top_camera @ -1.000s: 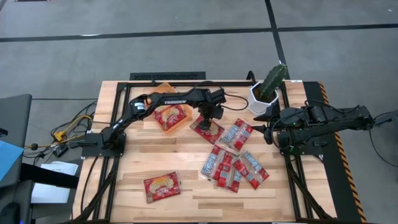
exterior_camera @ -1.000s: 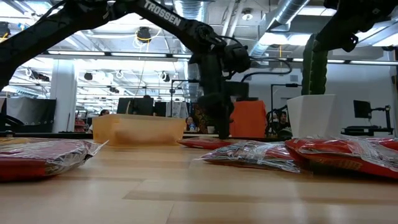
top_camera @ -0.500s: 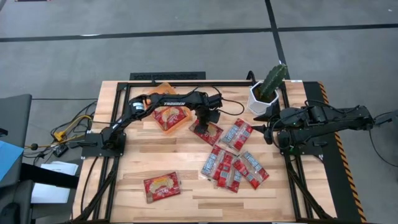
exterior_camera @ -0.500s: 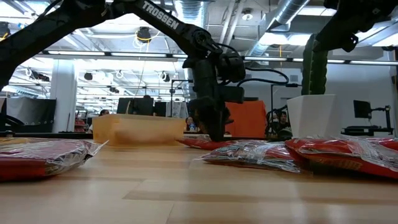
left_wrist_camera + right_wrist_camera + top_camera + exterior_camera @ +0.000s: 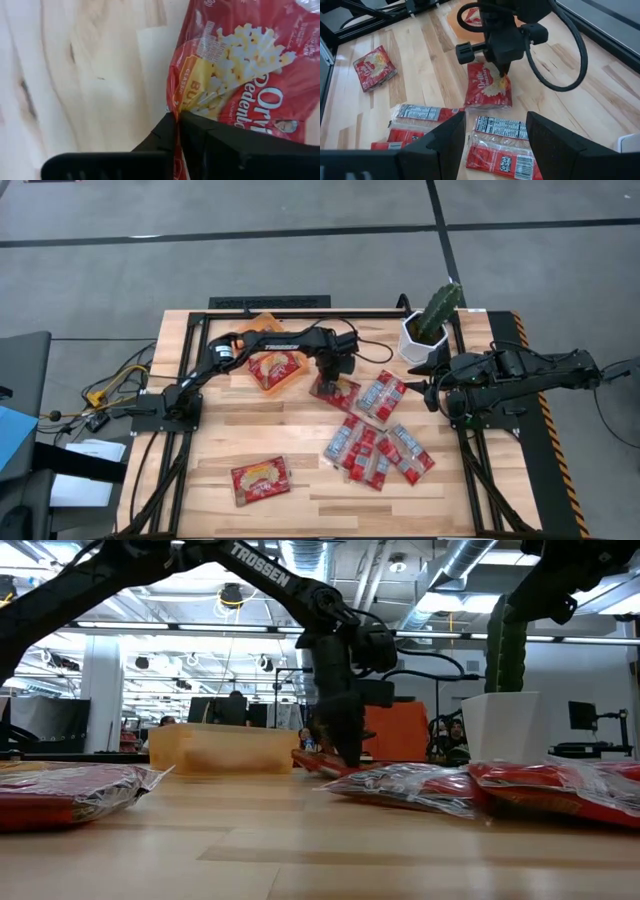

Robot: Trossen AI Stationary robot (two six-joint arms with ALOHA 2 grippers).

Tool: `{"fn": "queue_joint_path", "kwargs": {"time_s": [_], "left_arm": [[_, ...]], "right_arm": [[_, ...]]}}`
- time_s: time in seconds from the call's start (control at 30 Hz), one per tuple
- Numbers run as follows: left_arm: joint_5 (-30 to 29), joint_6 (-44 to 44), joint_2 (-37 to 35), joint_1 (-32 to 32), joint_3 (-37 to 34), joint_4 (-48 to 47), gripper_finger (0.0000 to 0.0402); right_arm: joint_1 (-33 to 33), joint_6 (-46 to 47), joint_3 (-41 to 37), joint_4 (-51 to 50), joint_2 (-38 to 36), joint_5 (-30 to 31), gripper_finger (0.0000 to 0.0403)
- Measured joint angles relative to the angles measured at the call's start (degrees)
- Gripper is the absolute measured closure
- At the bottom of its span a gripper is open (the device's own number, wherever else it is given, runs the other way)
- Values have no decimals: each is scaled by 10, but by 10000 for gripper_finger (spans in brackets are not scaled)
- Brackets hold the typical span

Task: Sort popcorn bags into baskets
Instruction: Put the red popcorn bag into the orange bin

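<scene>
My left gripper [image 5: 326, 374] is shut on a red popcorn bag with a yellow popcorn picture [image 5: 338, 392], just right of the orange basket [image 5: 262, 321]. One popcorn bag [image 5: 275, 366] lies flat in that basket. Several more bags lie flat in a cluster [image 5: 375, 445] at the middle right, and a single one [image 5: 260, 478] lies near the front left. My right gripper [image 5: 432, 395] waits open at the table's right side, with nothing between its fingers [image 5: 495, 145]. My left gripper pinches the bag's edge on the basket side [image 5: 176, 109] between its two fingers. The fingers come from above and point down. That edge [image 5: 308, 757] is raised a little off the wood, and the bag's other end lies on the table.
A white pot with a green cactus [image 5: 425, 335] stands at the far right, well to the right of the held bag and a little farther back. Black frame rails run along the table's left, far and right sides. Bare wood [image 5: 260, 425] lies between the basket and the front-left bag.
My left gripper has come down a little toward the basket onto the bag's edge and shut on it. The bag's basket-side edge now stands slightly off the table; its other end has stayed down.
</scene>
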Motion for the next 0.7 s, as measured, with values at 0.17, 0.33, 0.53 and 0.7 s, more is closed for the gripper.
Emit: {"fn": "queue_joint_path", "kwargs": {"time_s": [0.17,0.33,0.53,0.7], "left_arm": [[55,-65,3,-1,64,-48,401],[59,-103,2,-1,125,-97,400],[60,-124,0,0,206,-167,400],[63,-144,-27,0,224,-198,401]], "right_arm": [[0,0,0,0,0,0,168],[0,0,0,0,0,0,168],[0,0,0,0,0,0,168],[0,0,0,-3,0,0,168]]}}
